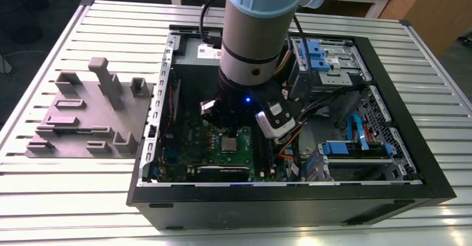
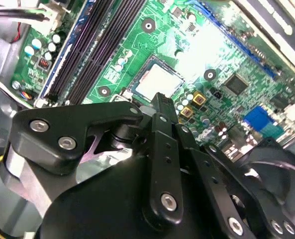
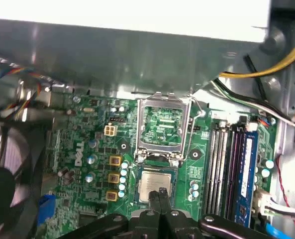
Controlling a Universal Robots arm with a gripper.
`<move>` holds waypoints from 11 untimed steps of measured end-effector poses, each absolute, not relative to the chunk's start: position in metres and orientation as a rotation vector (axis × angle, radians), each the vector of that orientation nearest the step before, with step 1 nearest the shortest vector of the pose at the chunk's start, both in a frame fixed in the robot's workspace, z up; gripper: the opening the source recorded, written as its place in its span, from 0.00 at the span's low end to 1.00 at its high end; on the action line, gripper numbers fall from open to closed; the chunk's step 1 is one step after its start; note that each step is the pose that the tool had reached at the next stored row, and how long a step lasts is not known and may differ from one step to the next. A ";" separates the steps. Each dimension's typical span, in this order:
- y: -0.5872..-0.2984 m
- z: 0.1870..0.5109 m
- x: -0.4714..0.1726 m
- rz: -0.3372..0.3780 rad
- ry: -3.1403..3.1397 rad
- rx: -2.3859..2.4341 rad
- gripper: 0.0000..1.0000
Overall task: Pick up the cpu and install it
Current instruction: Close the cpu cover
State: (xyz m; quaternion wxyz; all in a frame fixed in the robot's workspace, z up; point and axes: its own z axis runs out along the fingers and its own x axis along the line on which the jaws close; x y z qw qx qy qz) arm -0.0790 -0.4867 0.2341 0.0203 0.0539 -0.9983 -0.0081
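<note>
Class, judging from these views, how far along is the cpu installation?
Done: the cpu already lies in its socket on the motherboard, with the retention frame flipped open. In hand: nothing; the gripper sits just above the chip. Left: the frame is not closed over it.

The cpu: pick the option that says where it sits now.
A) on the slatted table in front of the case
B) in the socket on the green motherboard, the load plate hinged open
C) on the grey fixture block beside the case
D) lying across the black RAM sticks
B: in the first wrist view the cpu lies flat in its socket on the motherboard, with the load plate hinged up behind it.
</note>
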 end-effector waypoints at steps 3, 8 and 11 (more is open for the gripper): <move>-0.487 0.234 -0.079 -0.025 -3.095 0.218 0.11; -0.487 0.234 -0.076 -0.031 -3.095 0.241 0.11; -0.481 0.234 -0.072 -0.032 -3.094 0.247 0.11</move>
